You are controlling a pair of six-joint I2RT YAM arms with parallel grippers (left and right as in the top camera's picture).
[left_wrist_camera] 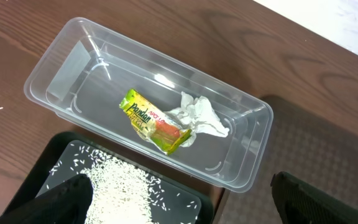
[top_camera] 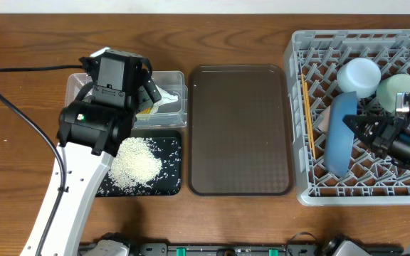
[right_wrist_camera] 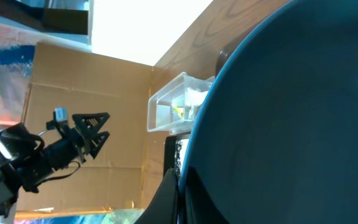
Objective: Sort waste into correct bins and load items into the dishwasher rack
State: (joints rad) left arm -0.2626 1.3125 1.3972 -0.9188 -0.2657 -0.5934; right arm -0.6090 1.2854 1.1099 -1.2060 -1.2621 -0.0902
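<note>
Below the left pincer (left_wrist_camera: pixel 180 185), which hung wide open and empty, we saw the clear tub (left_wrist_camera: pixel 55 68). The wrapper (left_wrist_camera: pixel 151 121) and the tissue (left_wrist_camera: pixel 201 115) lay on the tub's floor, touching each other, just ahead of the spread fingers (left_wrist_camera: pixel 67 199) and roughly midway between them. Nothing sat between those fingers. Nearer to the pincer than the tub, the black tray (left_wrist_camera: pixel 55 155) lay edge to edge with it, and the rice (left_wrist_camera: pixel 123 193) was heaped and scattered on it, closest to the left finger.

Over at the right pincer (top_camera: pixel 361 128), we found the fingers clenched on the rim of the dark blue bowl (top_camera: pixel 339 142). The bowl stood on its edge in the rack (top_camera: pixel 297 107), and from the wrist it filled nearly the whole view, with one finger (right_wrist_camera: pixel 169 193) pressed against its outer rim. Beyond that pincer, farther back in the rack, sat the light blue bowl (top_camera: pixel 359 75) and the mint bowl (top_camera: pixel 397 89), near each other. The chopsticks (top_camera: pixel 307 114) lay on the far side of the big bowl from the pincer, along the rack's wall. Past that wall lay the brown tray (top_camera: pixel 240 128), between the two pincers.
</note>
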